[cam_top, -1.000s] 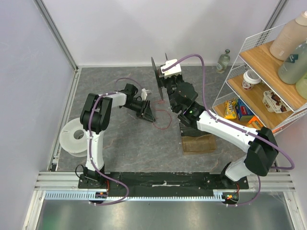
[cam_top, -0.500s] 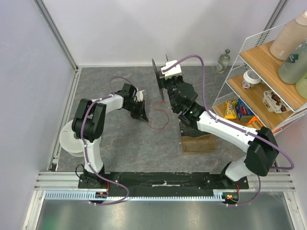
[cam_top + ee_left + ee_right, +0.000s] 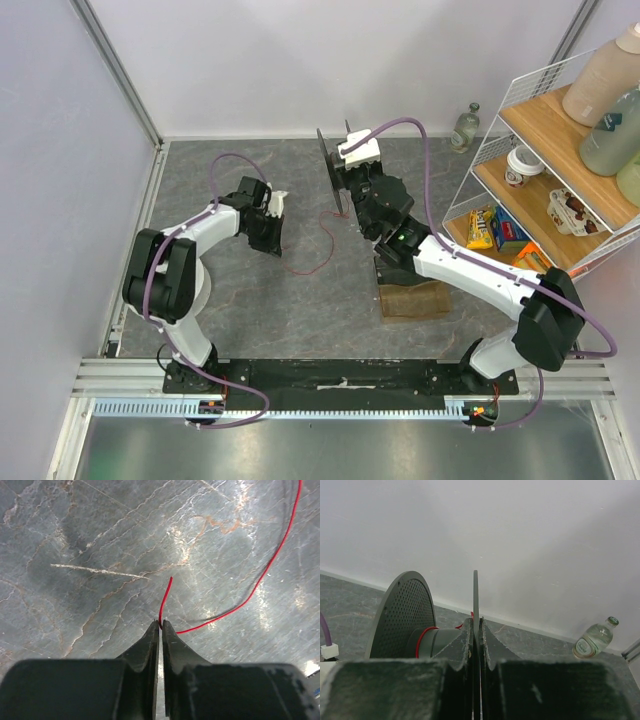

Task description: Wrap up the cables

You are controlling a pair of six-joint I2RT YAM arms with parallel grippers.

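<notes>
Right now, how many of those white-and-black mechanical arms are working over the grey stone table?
2. The left arm reaches left of centre, pinching a thin red wire; the right arm stretches toward the back, clamping a dark grey perforated spool. None seems hidden.

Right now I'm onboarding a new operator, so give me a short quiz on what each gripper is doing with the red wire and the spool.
1. True or false: the left gripper hangs open above the red wire.
2. The right gripper is clamped on: A) a glass bottle, B) a flange of the grey spool, C) a purple hose.
3. Fill in: turns of red wire sit around the spool's ____.

Key: 1 false, it is shut on the wire's end; 2 B; 3 hub.
</notes>
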